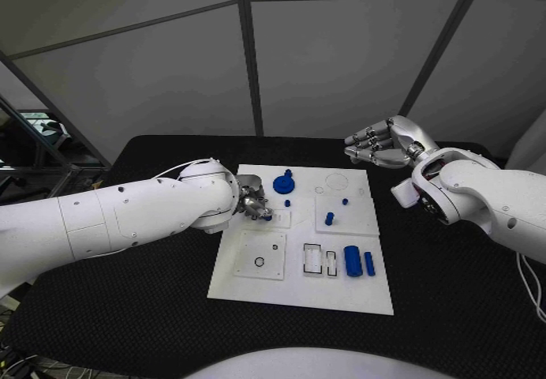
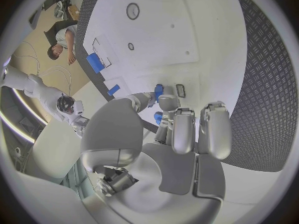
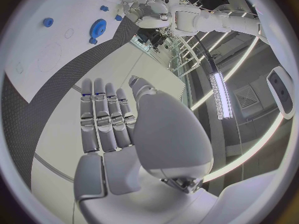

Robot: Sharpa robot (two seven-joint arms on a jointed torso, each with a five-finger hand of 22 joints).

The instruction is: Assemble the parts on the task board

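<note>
The white task board [image 1: 301, 276] lies in the middle of the table. My left hand [image 1: 252, 207] is low over its left edge and pinches a small blue peg [image 2: 158, 90] between thumb and fingertip; the fingers partly hide the peg. A blue gear [image 1: 283, 184] stands at the board's far side, with three small blue pegs [image 1: 329, 218] near it. A thick blue cylinder [image 1: 353, 261] and a slim blue bar [image 1: 370, 263] lie at the near right. My right hand [image 1: 387, 142] hangs above the table's far right, fingers straight side by side, holding nothing. The right wrist view shows the gear [image 3: 97, 29].
Recesses [image 1: 312, 259] and a round hole [image 1: 260, 261] mark the board's near half. The black table [image 1: 455, 284] extends around the board on all sides. Grey wall panels stand behind the table's far edge.
</note>
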